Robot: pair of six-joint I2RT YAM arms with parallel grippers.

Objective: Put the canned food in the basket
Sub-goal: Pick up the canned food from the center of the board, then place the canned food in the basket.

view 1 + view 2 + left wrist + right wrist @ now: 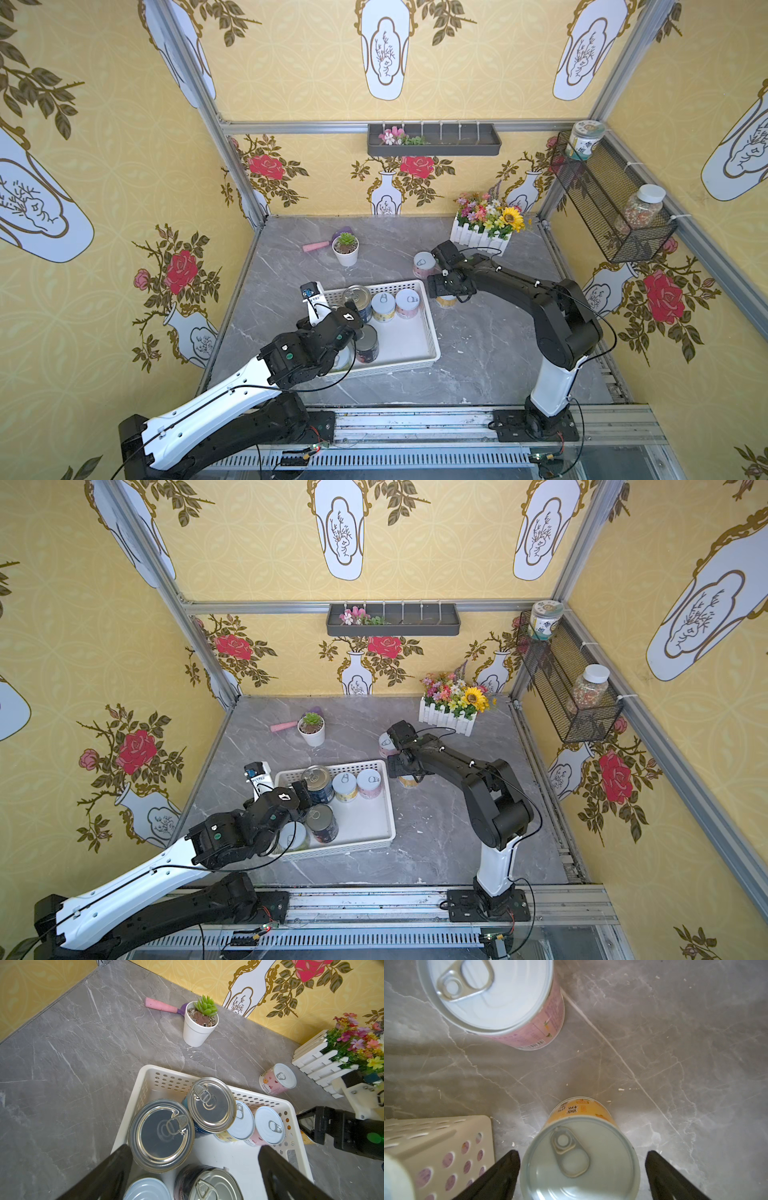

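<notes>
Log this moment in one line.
left tool open above basket | right tool open over yellow can | pink can on table | six cans binned

1. The walls [299, 75] carry yellow wallpaper with printed white vases, red roses and dark leaves.
2. Bare aluminium profiles [291, 126] run along the corners and across the back wall.
3. The table surface [482, 357] is grey and marble-like, with thin pale veins.
4. A dark grey long tray [434, 150] hangs on the back wall; a black wire basket [598, 199] hangs on the right wall.
5. The light is bright and even, and the shadows are soft.
</notes>
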